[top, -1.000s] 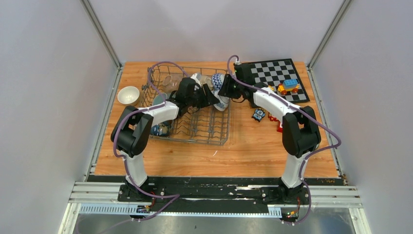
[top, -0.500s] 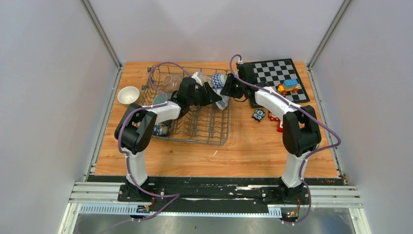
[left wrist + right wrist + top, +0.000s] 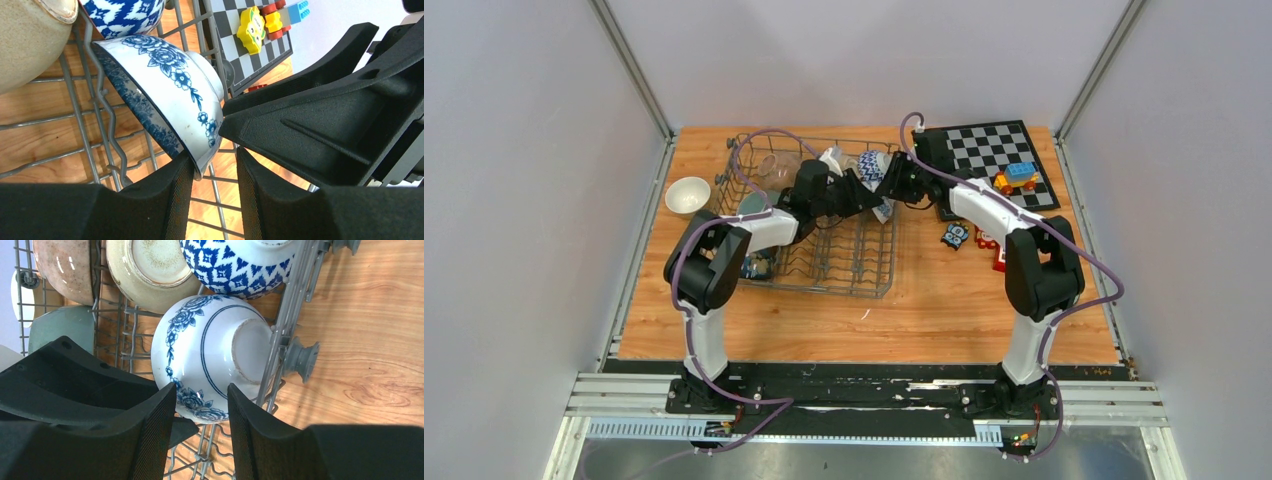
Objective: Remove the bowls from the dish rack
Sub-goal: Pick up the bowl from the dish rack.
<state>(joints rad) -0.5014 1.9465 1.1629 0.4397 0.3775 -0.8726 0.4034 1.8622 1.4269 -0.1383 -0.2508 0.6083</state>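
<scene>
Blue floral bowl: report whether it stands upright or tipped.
Tipped: the blue floral bowl lies on its side in the dish rack, foot ring facing its wall.

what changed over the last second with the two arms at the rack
The left tool moved right along the dish rack to the blue-flowered bowl, and its fingers now straddle the rim with a gap showing. The right tool shifted only slightly, at the same bowl. The rack, chessboard and white bowl stayed put.
</scene>
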